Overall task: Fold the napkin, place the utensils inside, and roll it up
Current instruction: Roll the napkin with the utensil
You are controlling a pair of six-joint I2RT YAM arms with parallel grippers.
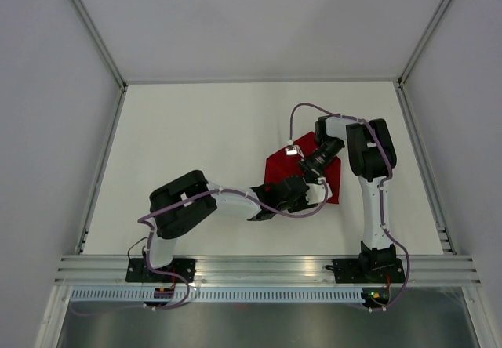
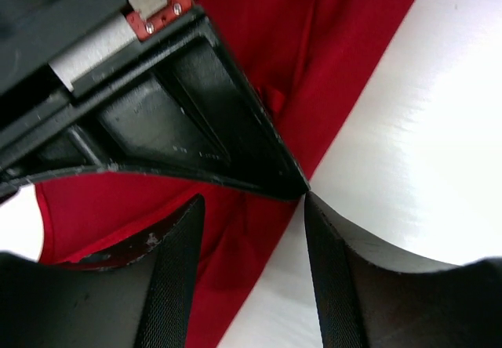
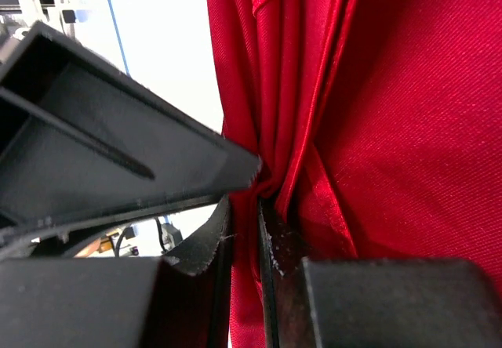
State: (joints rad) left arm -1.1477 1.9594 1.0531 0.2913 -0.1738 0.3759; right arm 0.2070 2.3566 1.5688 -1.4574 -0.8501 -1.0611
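1. Red napkin point(image 1: 277, 169) lies on the white table point(image 1: 196, 128), right of centre, partly under both wrists.
2. The cloth isn't flat: the right wrist view shows it gathered into long parallel folds.
3. Right jaws: nearly closed, pinching a gathered ridge of the napkin.
4. Left jaws: apart, nothing between them. The napkin edge and bare table show through the gap.
5. Left arm point(image 1: 227, 203) extends from lower left, and right arm point(image 1: 369, 168) bends over from the right. Their jaws sit just beside each other above the napkin.
6. Left wrist view: one right finger point(image 2: 196, 113) tapers to a point right at a left fingertip point(image 2: 329, 238). Can't tell if they touch.
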